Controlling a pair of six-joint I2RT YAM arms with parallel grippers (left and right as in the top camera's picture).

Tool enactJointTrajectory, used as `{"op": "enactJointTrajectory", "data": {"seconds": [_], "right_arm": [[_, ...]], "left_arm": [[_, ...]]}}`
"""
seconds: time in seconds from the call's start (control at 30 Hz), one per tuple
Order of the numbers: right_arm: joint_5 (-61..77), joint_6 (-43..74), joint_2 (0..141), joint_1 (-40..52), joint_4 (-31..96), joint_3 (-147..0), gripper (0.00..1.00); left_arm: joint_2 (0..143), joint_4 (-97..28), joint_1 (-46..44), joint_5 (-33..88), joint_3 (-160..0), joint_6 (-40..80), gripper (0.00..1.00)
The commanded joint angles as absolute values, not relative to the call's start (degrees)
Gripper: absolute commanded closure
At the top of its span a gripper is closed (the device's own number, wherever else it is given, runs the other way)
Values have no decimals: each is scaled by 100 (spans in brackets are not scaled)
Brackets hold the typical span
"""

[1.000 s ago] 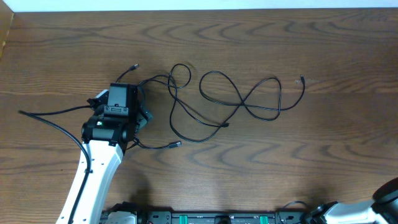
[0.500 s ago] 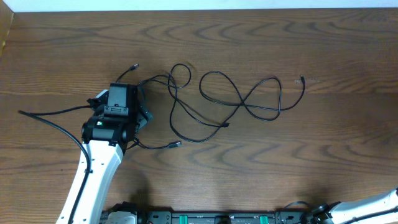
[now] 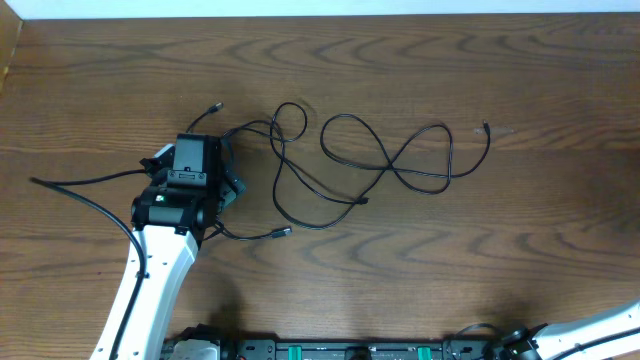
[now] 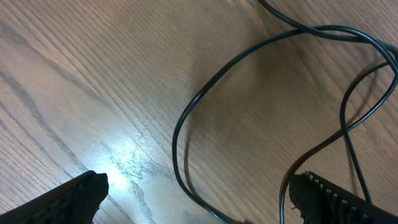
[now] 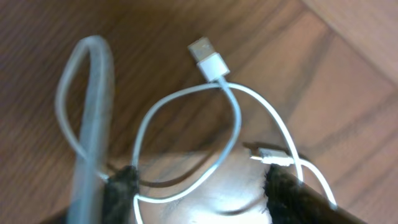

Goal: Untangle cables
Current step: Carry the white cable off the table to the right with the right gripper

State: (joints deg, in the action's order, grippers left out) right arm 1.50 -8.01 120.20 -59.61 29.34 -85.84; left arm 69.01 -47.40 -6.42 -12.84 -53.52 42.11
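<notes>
My left gripper (image 4: 199, 194), jaws spread, straddles the black cables (image 4: 180, 121), which trail toward the worktop's (image 3: 520, 250) right edge; right gripper (image 5: 204, 186) gapes over white cable (image 5: 237, 118).

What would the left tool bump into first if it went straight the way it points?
Most likely the black cable, whose loop lies on the table between the left tool's open fingers. Depth is unclear, so it might touch bare wood just beside it.
</notes>
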Motion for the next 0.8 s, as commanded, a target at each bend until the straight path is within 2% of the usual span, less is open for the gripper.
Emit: {"op": "enactJointTrajectory", "data": {"seconds": [0.0,0.07,0.43,0.77], "right_arm": [[729,-773,12022,-5996,2939,-8652,17],[1004,-775,11983,-5996,2934,-8659,1],[1962,-1035,10798,-5990,3017,-8654,1],[2025,-967,9467,-5968,4141,-8654,1]], "left_arm": [[6923,-4753,-617,-1422,-5459,4158,2],[6923,-4753,-617,-1422,-5459,4158,2],[6923,-4753,-617,-1422,-5459,4158,2],[6923,-4753,-617,-1422,-5459,4158,2]]}}
